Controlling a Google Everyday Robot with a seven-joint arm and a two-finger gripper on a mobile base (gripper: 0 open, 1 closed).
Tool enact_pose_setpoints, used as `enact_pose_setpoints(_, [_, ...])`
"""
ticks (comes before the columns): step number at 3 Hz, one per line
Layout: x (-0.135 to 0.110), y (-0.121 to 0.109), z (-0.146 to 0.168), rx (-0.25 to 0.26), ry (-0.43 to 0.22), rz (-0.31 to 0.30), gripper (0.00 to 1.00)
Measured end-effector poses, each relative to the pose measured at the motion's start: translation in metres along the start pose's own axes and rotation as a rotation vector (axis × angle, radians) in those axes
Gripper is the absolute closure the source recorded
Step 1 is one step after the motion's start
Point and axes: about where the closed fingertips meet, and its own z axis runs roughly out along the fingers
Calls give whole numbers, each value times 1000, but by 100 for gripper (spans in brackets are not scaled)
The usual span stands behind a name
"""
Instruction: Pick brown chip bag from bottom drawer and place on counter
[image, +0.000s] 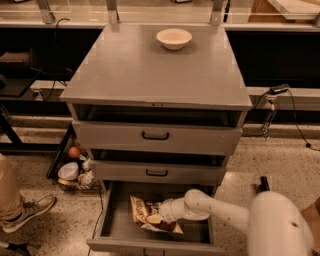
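- Camera view, looking down the front of the cabinet: the bottom drawer (116, 224) is pulled out toward us, and the brown chip bag (149, 215) is lifted off its floor, about mid-width.
- The gripper (163, 210) is down inside that drawer, right up against the bag's right-hand edge, with the white arm (220, 214) reaching in from the near right.
- Has it got a hold? I cannot tell. The tip meets the crinkled foil and the contact itself is hidden.
- The key relation is that the bag lies to the left of the gripper and touches it. Its long axis runs on a slant, from far-left down to near-right.
- That puts the gripper on the long side of the bag rather than at an end.
- The counter (150, 75) is far above, capping the cabinet, with two partly open drawers between it and the bag.
- A white bowl (174, 38) sits at its far edge, and the near stretch of grey looks the likely landing spot.
- My read is that the bag has to come up and out toward us first, so it clears the drawer fronts overhead before it rises.
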Motion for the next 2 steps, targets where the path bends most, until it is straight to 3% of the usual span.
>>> enact_pose_setpoints(1, [-25,28,-60,-29,-168,-55,100])
enact_pose_setpoints(2, [-7,22,-94,17,-197,-37,100])
